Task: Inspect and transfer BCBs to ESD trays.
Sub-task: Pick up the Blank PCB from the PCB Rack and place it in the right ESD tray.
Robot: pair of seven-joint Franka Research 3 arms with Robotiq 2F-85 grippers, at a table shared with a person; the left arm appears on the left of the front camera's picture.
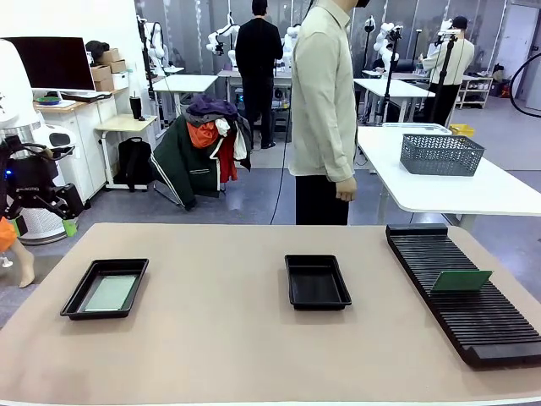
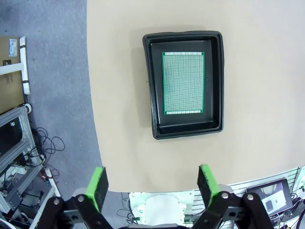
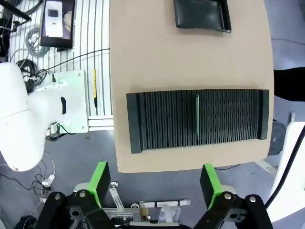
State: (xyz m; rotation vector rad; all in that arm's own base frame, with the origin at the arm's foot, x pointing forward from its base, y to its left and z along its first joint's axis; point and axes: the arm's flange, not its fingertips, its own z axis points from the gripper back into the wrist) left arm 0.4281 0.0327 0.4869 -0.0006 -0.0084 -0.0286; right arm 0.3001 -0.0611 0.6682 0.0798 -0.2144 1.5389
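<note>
Two black ESD trays lie on the tan table. The left tray (image 1: 78, 294) (image 2: 216, 86) holds one green BCB (image 1: 110, 293) (image 2: 183, 83) lying flat. The middle tray (image 1: 317, 283) (image 3: 202, 14) has nothing in it. Another green BCB (image 1: 461, 281) (image 3: 197, 114) stands on edge in a slot of the ribbed rack. My left gripper (image 2: 153, 186) hangs open, high above the table's near edge, short of the left tray. My right gripper (image 3: 153, 183) is open too, high above the floor just off the table edge by the rack. Neither holds anything.
The long black slotted rack (image 1: 465, 296) (image 3: 157, 119) runs along the table's right side. A person (image 1: 325, 110) stands at the far edge, hands down. My left arm (image 1: 30, 182) is raised off the table's left side. A grey mesh basket (image 1: 441, 155) sits on a white table behind.
</note>
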